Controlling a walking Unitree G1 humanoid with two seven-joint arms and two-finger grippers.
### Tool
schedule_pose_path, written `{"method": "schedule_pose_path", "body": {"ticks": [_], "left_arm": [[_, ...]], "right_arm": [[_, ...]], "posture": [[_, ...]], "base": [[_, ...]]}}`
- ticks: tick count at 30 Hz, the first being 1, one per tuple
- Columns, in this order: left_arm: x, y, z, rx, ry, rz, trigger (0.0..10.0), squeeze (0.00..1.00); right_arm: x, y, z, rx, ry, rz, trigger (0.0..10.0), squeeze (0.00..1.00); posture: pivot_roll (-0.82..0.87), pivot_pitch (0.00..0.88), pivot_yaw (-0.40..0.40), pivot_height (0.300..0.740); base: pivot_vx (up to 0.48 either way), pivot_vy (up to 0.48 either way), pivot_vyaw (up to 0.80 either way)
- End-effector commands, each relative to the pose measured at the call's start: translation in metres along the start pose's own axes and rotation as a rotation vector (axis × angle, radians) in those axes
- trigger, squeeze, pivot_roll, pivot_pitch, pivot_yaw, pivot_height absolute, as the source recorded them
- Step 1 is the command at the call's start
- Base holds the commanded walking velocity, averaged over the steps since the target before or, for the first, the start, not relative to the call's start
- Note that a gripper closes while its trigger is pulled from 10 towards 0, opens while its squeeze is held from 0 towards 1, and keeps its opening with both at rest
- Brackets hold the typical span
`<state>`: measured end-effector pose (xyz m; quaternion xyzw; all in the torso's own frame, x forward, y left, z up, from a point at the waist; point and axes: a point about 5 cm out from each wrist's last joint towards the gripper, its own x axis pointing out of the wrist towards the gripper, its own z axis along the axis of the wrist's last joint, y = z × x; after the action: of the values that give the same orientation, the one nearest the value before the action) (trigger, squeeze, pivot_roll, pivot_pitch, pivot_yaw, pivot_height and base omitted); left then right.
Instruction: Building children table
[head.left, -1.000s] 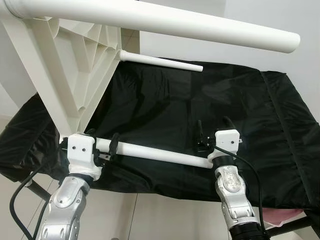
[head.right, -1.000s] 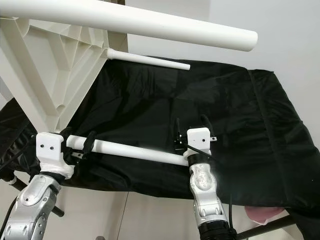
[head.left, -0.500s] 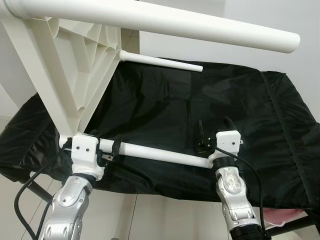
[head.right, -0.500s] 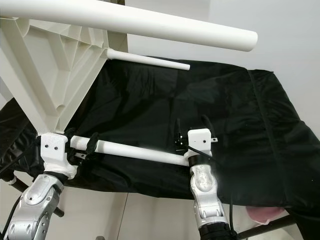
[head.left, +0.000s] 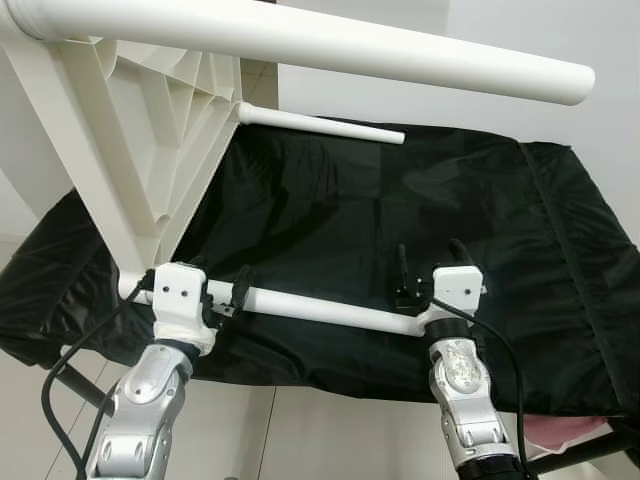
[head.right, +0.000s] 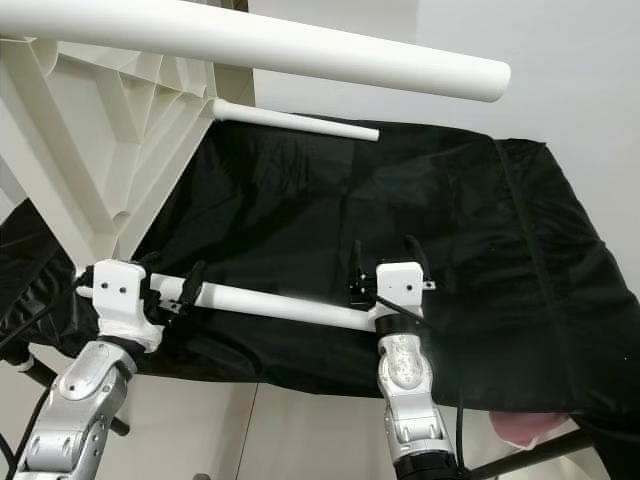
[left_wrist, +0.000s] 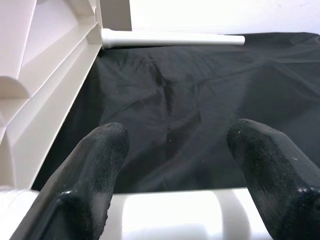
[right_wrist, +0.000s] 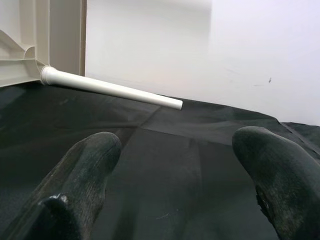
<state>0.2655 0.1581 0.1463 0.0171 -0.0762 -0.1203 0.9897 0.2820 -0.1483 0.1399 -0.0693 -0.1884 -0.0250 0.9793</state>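
Observation:
The white children's table top (head.left: 130, 130) stands on edge at the left, ribbed underside facing me. One white leg (head.left: 330, 45) juts out overhead and a second leg (head.left: 320, 124) lies on the black cloth farther back. A third leg (head.left: 320, 309) runs along the near edge, from the top's lower corner toward the right. My left gripper (head.left: 195, 282) is open, its fingers (left_wrist: 95, 165) hooked over this leg close to the table top. My right gripper (head.left: 430, 258) is open at the leg's free end, with nothing between its fingers (right_wrist: 85, 170).
A black cloth (head.left: 420, 200) covers the work surface, which drops off along the near edge by my wrists. A white wall (head.left: 540, 40) stands behind. Something pink (head.left: 570, 430) shows under the cloth at the lower right.
My left gripper has slid a little to the right along the near leg. The right gripper has barely moved.

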Motion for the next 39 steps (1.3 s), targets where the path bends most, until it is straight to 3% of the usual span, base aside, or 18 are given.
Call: {"method": "schedule_pose_path", "body": {"ticks": [1,28,39], "left_arm": [[0.0002,-0.0023,-0.0065,-0.015,0.035,-0.017,10.0,0.0],[0.0042,-0.008,-0.011,-0.025,0.056,-0.046,10.0,0.0],[0.0072,-0.008,-0.0106,-0.024,0.054,-0.048,10.0,0.0]], "right_arm": [[-0.0022,-0.0024,-0.0024,-0.005,0.014,-0.013,10.0,0.0],[-0.0099,-0.0076,-0.0047,-0.031,0.034,-0.044,10.0,0.0],[-0.0092,-0.0079,-0.0055,-0.033,0.038,-0.054,10.0,0.0]], "posture": [[-0.03,0.039,0.016,0.74],[-0.06,0.053,0.027,0.74],[-0.06,0.048,0.032,0.74]], "base": [[0.0,0.0,0.0],[-0.009,0.0,0.0],[-0.265,0.0,0.0]]}}
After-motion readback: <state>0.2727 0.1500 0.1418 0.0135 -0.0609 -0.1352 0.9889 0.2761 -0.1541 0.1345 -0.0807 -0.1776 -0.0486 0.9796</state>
